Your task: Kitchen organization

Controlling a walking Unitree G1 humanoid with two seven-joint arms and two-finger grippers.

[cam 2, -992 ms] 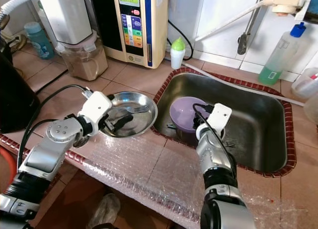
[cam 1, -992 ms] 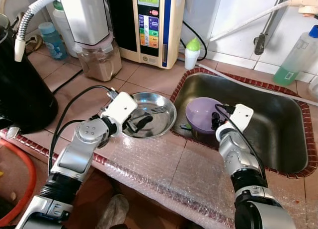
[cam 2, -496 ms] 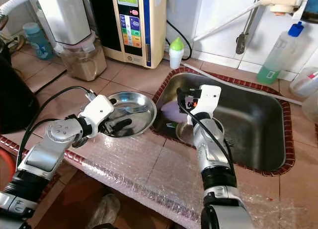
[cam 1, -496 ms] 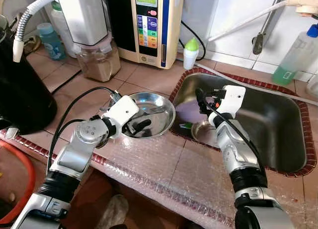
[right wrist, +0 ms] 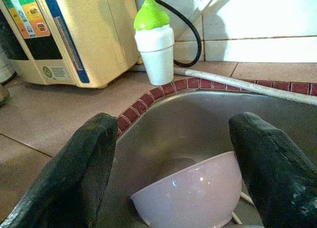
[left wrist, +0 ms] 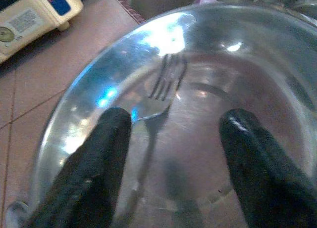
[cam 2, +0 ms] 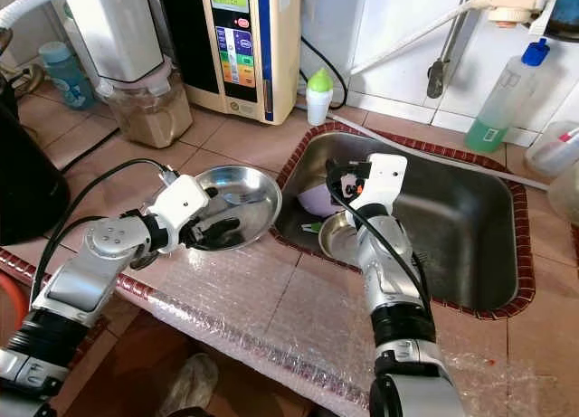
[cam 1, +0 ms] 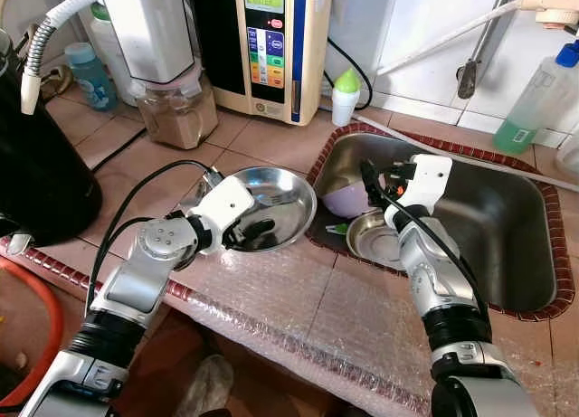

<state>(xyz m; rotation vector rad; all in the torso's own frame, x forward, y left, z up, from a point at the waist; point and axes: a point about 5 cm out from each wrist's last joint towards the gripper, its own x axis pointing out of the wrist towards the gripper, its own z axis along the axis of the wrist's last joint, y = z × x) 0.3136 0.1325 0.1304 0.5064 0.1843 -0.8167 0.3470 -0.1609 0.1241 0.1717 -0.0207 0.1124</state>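
Shiny round steel dish [cam 1: 276, 209] sits on the tiled counter just left of the steel sink [cam 1: 507, 245], with a steel fork [left wrist: 158, 102] lying inside; left gripper [cam 1: 246, 234] hovers over the dish's near side, fingers spread, gripping nothing. Right gripper [right wrist: 181, 171] is above the sink's left end, fingers wide apart over a pale purple bowl [right wrist: 190, 196] tilted against the sink wall. Head views add a smaller steel bowl [cam 1: 375, 239] beside the purple one; right wrist view adds a green-capped white bottle [right wrist: 154, 45] on the counter behind.
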